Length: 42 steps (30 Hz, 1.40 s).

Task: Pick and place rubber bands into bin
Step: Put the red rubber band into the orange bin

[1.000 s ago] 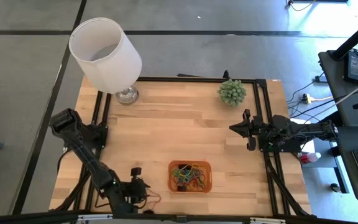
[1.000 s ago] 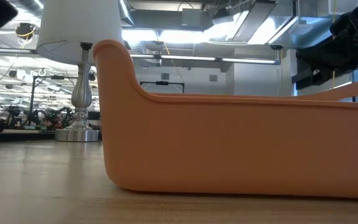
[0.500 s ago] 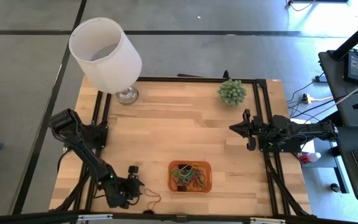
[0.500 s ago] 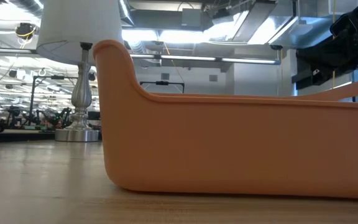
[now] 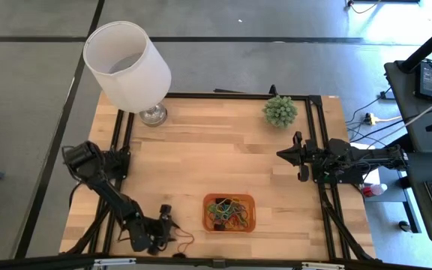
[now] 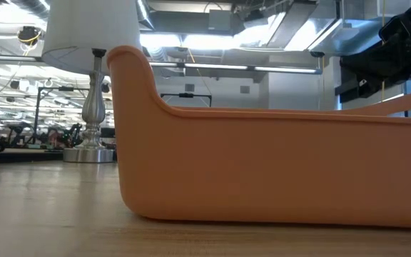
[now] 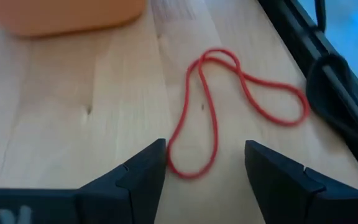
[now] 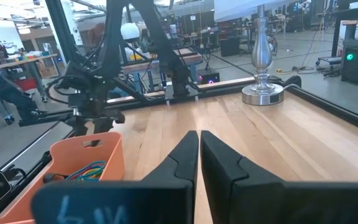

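We have our left gripper (image 7: 204, 163) low over the table's near edge, at about nine o'clock from the bin (image 5: 229, 213), jaws spread wide with one end of a red rubber band (image 7: 229, 99) lying flat on the wood between the fingertips, not gripped. The orange bin holds a tangle of coloured rubber bands (image 5: 229, 211). Our right gripper (image 5: 296, 156) waits at the table's three o'clock side, jaws closed on nothing
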Each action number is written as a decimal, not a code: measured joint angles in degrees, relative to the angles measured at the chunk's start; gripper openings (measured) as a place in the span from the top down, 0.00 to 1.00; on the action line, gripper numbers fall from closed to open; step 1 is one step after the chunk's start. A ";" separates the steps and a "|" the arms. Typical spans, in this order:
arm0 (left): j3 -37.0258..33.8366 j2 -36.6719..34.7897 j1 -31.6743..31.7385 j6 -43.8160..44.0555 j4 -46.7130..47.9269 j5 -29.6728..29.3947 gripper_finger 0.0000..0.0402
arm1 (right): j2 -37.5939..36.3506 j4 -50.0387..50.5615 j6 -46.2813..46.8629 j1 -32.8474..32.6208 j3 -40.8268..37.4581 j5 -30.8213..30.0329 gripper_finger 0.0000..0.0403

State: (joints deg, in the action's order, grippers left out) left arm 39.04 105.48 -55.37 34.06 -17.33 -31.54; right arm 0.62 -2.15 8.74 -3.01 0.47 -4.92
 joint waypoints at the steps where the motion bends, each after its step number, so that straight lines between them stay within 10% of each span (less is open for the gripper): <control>1: 0.65 1.18 -0.06 0.09 -0.21 -1.21 0.47 | -0.02 0.00 -0.04 -0.01 0.00 0.00 0.94; 9: 2.66 4.66 0.73 0.48 -0.52 -3.88 0.57 | -0.01 0.01 -0.02 0.01 0.00 0.00 0.94; 17: 2.44 4.84 0.96 1.78 -2.23 -3.31 0.97 | -0.01 0.00 0.00 -0.01 0.00 0.00 0.94; 29: 2.30 -7.33 0.98 -1.60 -4.95 -7.63 1.00 | -0.01 0.00 -0.05 0.01 0.00 0.01 0.94; 42: 24.49 -15.60 10.24 -14.23 23.12 -9.41 1.00 | -0.02 0.00 0.01 0.01 0.00 0.01 0.94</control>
State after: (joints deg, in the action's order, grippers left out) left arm 63.52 89.88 -45.14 19.84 5.79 -40.95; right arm 0.60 -2.15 8.75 -3.01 0.47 -4.91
